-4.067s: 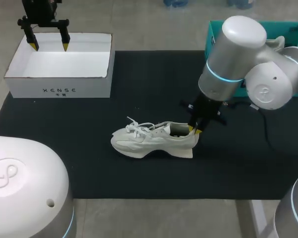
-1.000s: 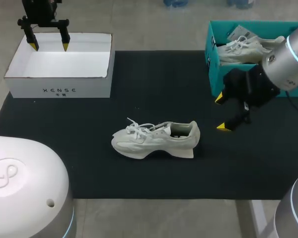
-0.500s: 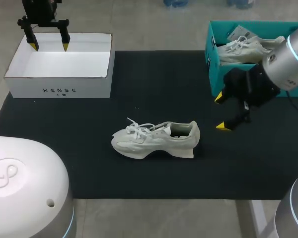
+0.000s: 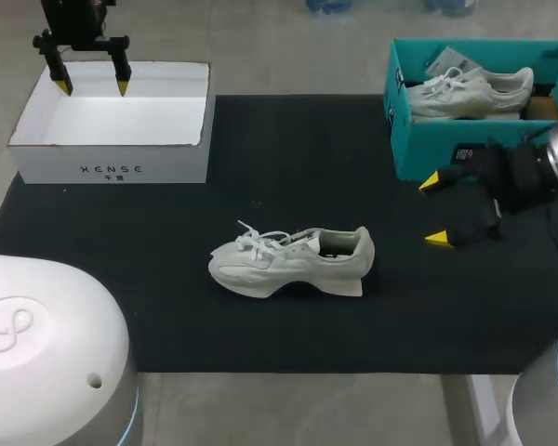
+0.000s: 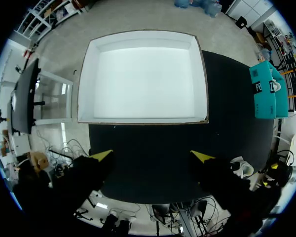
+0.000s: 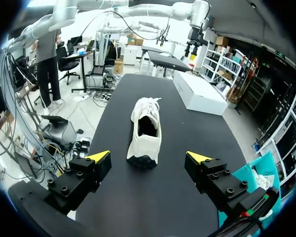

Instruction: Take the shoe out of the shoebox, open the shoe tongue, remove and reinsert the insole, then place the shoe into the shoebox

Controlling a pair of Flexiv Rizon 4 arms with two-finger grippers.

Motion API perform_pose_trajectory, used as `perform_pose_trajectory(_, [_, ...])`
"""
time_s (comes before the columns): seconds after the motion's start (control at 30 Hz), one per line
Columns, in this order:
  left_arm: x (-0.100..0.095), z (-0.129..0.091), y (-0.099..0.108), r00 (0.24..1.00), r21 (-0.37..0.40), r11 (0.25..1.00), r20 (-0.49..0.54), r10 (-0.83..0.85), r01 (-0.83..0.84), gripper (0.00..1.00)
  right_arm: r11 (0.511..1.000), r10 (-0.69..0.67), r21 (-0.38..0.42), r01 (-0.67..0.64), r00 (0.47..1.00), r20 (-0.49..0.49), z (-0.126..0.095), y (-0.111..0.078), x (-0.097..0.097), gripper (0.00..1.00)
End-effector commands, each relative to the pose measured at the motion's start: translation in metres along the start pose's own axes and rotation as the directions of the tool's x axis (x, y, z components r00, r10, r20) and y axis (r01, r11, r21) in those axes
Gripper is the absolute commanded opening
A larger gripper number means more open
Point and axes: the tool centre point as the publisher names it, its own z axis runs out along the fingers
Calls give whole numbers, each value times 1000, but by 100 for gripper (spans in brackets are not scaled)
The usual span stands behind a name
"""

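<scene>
White sneaker point(image 4: 293, 260) stands upright on the bench point(image 4: 307, 158), toe toward 9 o'clock, laces loose; right gripper point(image 4: 433, 210) at its 3 o'clock, left gripper point(image 4: 92, 86) over white shoebox point(image 4: 112, 158), both with fingers spread.

The shoe's point(image 4: 293, 260) inside is too dark to make out; the teal box point(image 4: 428, 147) runs off the head view's right edge.

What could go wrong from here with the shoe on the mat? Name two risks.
1. The shoe has loose laces splayed out; they might snag on the right end effector.
2. The left end effector hangs open over the white box, so a shoe carried there might strike it.
</scene>
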Motion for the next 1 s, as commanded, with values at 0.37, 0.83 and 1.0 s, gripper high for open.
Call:
perform_pose_trajectory(0.37, [0, 0, 0, 1000, 0, 1000, 0, 0, 0, 100, 981, 58, -187, -57, 998, -2, 31, -33, 4, 100])
perform_pose_trajectory(0.83, [0, 0, 0, 1000, 0, 1000, 0, 0, 0, 100, 964, 155, -214, -159, 987, -33, 65, -63, 12, 100])
perform_pose_trajectory(1.0, [0, 0, 0, 1000, 0, 1000, 0, 0, 0, 100, 960, 171, -224, -167, 985, -2, 82, -66, 14, 100])
